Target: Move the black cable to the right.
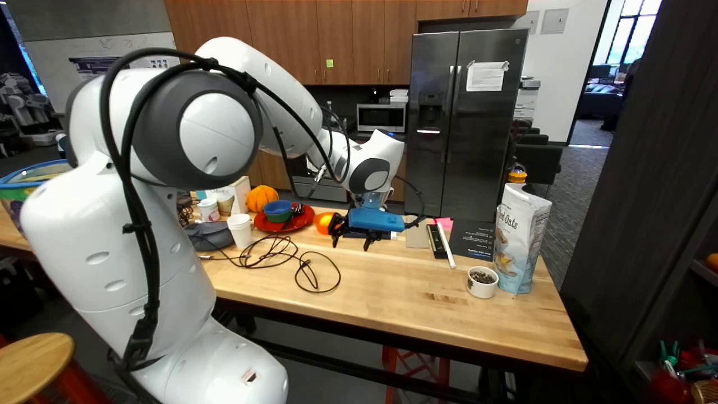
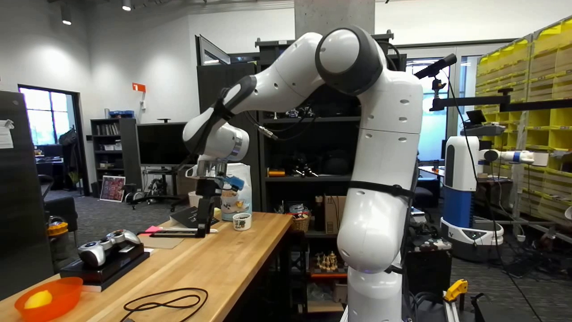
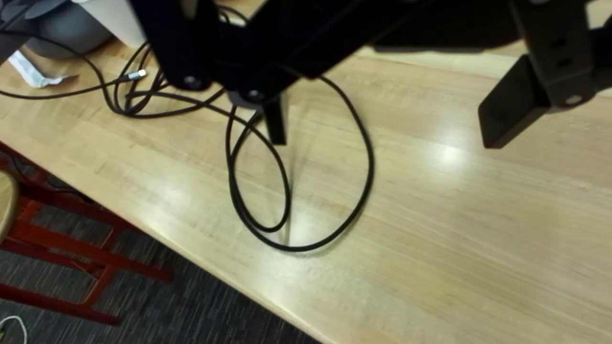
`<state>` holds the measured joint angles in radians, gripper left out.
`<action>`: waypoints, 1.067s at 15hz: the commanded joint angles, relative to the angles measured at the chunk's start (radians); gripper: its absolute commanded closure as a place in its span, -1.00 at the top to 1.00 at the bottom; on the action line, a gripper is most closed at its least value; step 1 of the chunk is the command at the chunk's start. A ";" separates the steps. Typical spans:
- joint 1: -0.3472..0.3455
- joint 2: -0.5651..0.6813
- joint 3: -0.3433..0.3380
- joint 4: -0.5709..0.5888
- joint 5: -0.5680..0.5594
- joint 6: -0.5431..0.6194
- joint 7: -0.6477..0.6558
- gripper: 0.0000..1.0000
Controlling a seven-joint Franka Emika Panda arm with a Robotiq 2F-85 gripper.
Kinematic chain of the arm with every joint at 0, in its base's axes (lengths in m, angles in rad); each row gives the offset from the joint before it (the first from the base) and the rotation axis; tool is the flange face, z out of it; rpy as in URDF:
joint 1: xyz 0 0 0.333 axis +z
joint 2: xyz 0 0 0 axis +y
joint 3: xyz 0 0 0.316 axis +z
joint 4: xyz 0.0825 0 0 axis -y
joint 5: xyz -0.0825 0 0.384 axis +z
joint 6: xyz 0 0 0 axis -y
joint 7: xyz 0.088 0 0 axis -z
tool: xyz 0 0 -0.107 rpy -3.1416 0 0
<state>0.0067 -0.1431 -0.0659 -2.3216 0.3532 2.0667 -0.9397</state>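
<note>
The gripper [image 3: 393, 125] hangs above the table [image 1: 392, 292] with its two blocky black fingers [image 3: 510, 107] wide apart; in the wrist view, pale wood and a curve of the black cable [image 3: 234, 188] show through the gap. In that view the left fingertip stands in front of the cable's loops, and the other stands to the right of them, over wood. In an exterior view [image 1: 317, 292] the loops lie to the left of the fingers and nearer.

The cable is thin, round and smooth, a plain black. It makes a wide, rounded loop with a narrower oval inside, then a tangle of crossing strands further left, where a silver metal plug [image 3: 137, 74] shows. At the tangle's far left sits a rounded gray object [image 1: 208, 235], and just right of that stand white cups [image 1: 240, 231] that look stacked.

The table's top is light, grained wood in long strips, with a sheen that catches spots of light. On the far side, beyond the cable, a red plate [image 1: 269, 225] bears a blue bowl [image 1: 277, 209], and a ribbed orange pumpkin [image 1: 261, 197] sits further left. To the right of the gripper, a slim white rod [image 1: 446, 245] lies near a dark printed card [image 1: 472, 239]. Nearer, at the right, a squat white bowl [image 1: 479, 289] holding dark flakes [image 1: 483, 276] stands just beside a tall, crinkled oats bag [image 1: 519, 241].
</note>
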 commanded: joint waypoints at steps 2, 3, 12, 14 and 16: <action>0.029 -0.015 0.030 -0.063 -0.030 0.028 0.018 1.00; 0.039 -0.022 0.042 -0.087 -0.054 0.030 0.033 1.00; 0.035 -0.068 0.029 -0.141 -0.056 0.151 0.032 1.00; 0.037 -0.062 0.016 -0.154 -0.034 0.229 0.008 1.00; 0.043 -0.048 0.003 -0.155 0.003 0.259 -0.017 1.00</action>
<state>0.0412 -0.1858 -0.0393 -2.4556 0.3107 2.2708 -0.9157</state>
